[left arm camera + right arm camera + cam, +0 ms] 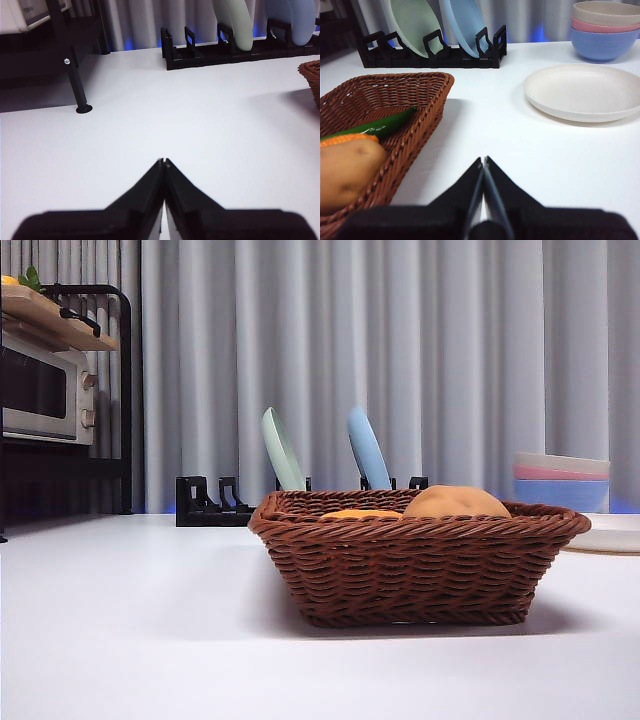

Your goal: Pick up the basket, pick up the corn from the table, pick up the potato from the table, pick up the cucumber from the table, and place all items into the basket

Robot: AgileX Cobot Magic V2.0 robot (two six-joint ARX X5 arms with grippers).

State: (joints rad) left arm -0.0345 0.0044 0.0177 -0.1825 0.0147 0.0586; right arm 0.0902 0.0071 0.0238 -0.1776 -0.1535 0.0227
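Brown wicker basket (415, 565) on white table (130, 630), holding potato (455, 502) and corn (360, 513); behind, green plate (282, 450) and blue plate (367, 448) racked upright.

Only the two grippers of the robot are visible. The left gripper (163, 162) has two matte black jaws, wide at the base and narrowing to thin tips. The right gripper (483, 160) looks the same: black, smooth, wedge-shaped, without markings.
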